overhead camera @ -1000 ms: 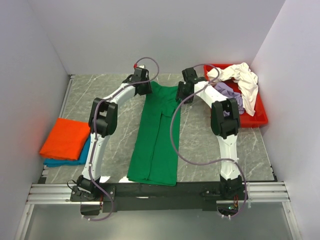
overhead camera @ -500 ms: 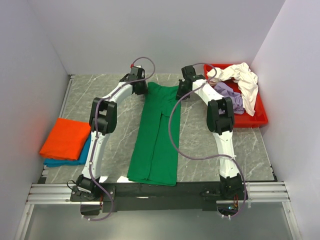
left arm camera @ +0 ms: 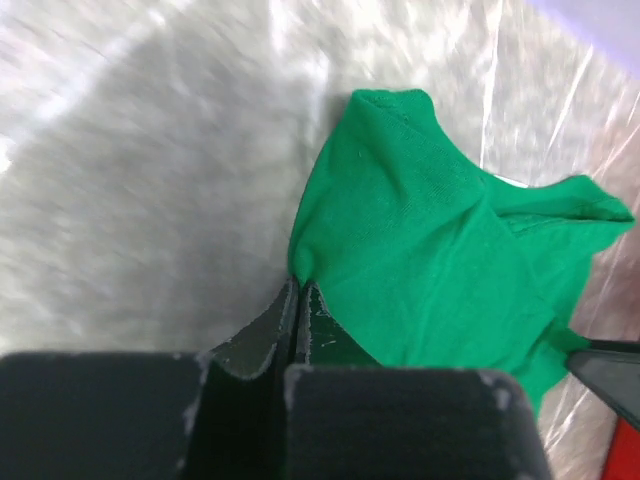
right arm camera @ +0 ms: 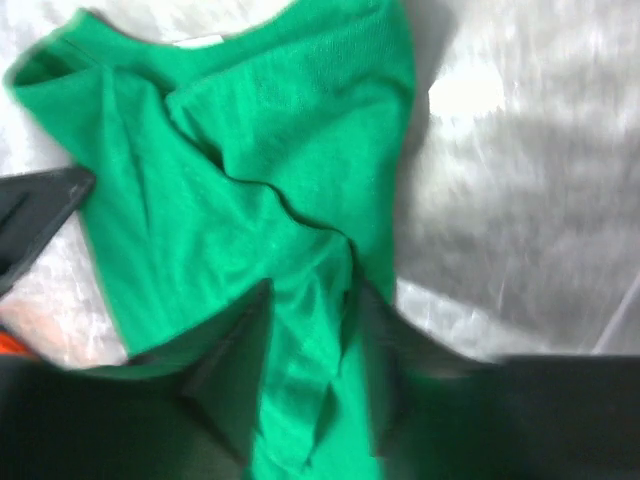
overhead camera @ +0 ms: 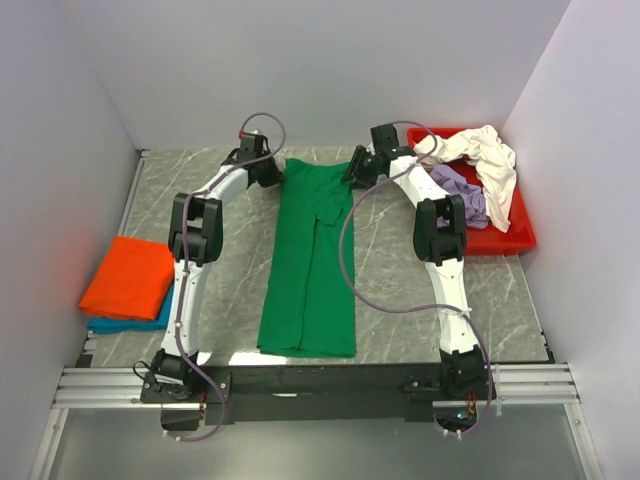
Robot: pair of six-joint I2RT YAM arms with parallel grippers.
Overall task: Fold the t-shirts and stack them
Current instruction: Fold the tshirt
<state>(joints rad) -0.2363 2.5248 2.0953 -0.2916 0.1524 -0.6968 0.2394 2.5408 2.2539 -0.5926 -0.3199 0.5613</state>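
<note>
The bright green t-shirt (overhead camera: 308,260) lies folded into a long strip down the middle of the table. My left gripper (overhead camera: 270,172) is at its far left corner, and its jaws are shut on the shirt's edge (left arm camera: 300,268). My right gripper (overhead camera: 354,172) is at the far right corner. Its fingers (right arm camera: 238,345) stand apart with a bunched fold of green cloth (right arm camera: 305,330) between them. The orange t-shirt (overhead camera: 130,276) lies folded on the teal one (overhead camera: 125,322) at the left. The cream-white t-shirt (overhead camera: 482,150) and the lavender one (overhead camera: 458,188) lie crumpled in the tray.
The red plastic tray (overhead camera: 508,238) stands at the far right against the wall. White walls close in the left, back and right sides. The arm bases and a metal rail (overhead camera: 320,385) run along the near edge.
Both grippers moved toward the back wall, the left one also to the left. The green shirt slid away from the near edge and its far end spread wider.
</note>
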